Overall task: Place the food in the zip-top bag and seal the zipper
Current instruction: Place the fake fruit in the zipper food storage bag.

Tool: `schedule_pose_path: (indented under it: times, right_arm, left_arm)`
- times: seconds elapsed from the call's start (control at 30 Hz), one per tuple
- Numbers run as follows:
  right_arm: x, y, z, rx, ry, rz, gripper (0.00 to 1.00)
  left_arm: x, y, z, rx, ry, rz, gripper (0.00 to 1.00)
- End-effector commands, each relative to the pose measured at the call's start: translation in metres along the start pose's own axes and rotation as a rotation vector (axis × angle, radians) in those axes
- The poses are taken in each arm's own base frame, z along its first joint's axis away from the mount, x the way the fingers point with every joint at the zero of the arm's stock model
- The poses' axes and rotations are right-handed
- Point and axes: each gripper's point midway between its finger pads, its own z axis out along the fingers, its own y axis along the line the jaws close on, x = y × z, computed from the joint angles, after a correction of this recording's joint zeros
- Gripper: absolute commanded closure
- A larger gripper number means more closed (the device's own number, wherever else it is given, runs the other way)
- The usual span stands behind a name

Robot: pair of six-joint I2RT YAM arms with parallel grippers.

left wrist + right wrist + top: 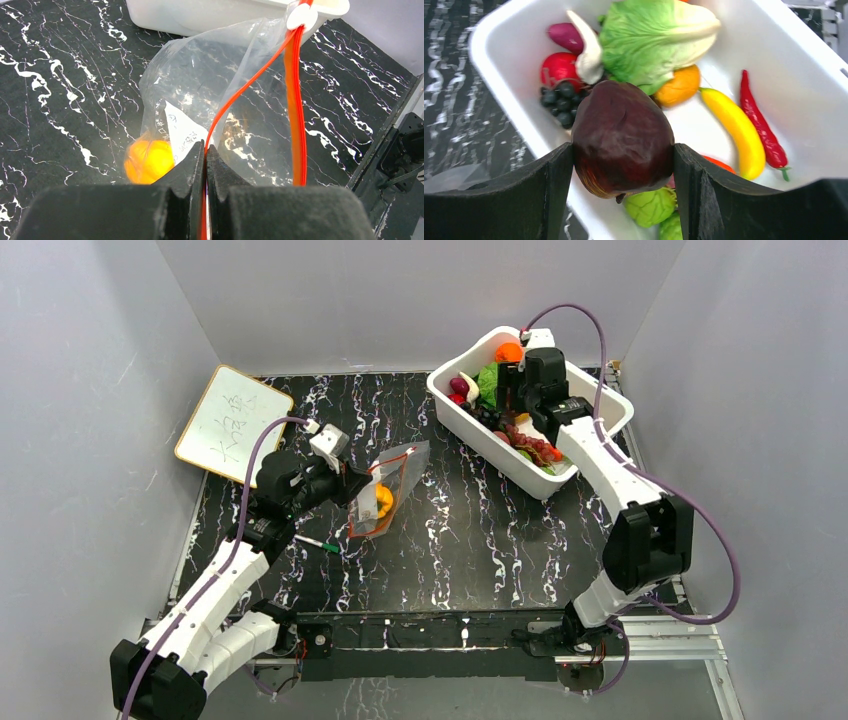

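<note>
Left of the tub [470, 426], the left gripper [205, 149] is clamped shut on one lip of the zipper [296, 110]. It holds the bag [200, 80] with its mouth wide open and an orange piece [147, 161] inside. Farther back, over the tub, the right gripper [623, 156] pinches a dark red fruit [623, 131] between its pads. The fruit is glossy and rounded, so it may squirt free on the way from the tub. It could also snag the rim, tugging the zipper from the left grip.

Whiteboard [233, 420] writing too small to read (orange fruit [148, 161] in bag [200, 75] blurred).
</note>
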Motion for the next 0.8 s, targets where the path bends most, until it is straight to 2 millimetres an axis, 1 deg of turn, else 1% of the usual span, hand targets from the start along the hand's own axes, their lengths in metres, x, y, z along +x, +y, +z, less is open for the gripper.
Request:
schedule_pose_path:
  times: [0.0,0.07,0.23,0.3,0.37,0.4,0.43,0.53,0.6,0.7,0.77]
  right_arm:
    - [-0.031,0.039,-0.044,-0.134,-0.100,0.009,0.66]
    - [-0.036,0.055,-0.059,-0.194,-0.120,0.012,0.66]
    - [-0.043,0.087,-0.100,-0.325,-0.160,0.043,0.66]
    - [-0.045,0.101,-0.117,-0.391,-0.171,0.054,0.67]
    - [-0.045,0.118,-0.135,-0.474,-0.172,0.060,0.67]
    - [-0.046,0.126,-0.145,-0.522,-0.176,0.059,0.67]
    - [-0.044,0.134,-0.154,-0.560,-0.176,0.063,0.67]
    - [-0.051,0.147,-0.181,-0.663,-0.208,0.109,0.67]
    - [-0.050,0.159,-0.198,-0.753,-0.216,0.140,0.68]
    - [-0.047,0.171,-0.219,-0.845,-0.216,0.183,0.68]
    - [-0.042,0.181,-0.233,-0.910,-0.209,0.196,0.69]
  left_arm:
    - [-0.007,-0.003,-0.002,0.005,-0.033,0.017,1.00]
    - [-0.008,-0.003,-0.001,0.008,-0.034,0.011,1.00]
    - [-0.007,0.001,0.001,-0.017,-0.040,-0.028,1.00]
    - [-0.012,0.004,0.003,-0.031,-0.061,-0.036,1.00]
    - [-0.022,0.008,0.005,-0.052,-0.081,-0.026,1.00]
    - [-0.030,0.011,0.005,-0.073,-0.093,-0.015,1.00]
    - [-0.039,0.018,0.005,-0.109,-0.104,-0.005,1.00]
    - [-0.071,0.034,0.004,-0.199,-0.162,0.062,1.00]
    - [-0.090,0.047,0.006,-0.259,-0.194,0.110,1.00]
    - [-0.108,0.066,0.015,-0.340,-0.193,0.155,1.00]
    - [-0.112,0.077,0.020,-0.388,-0.190,0.163,1.00]
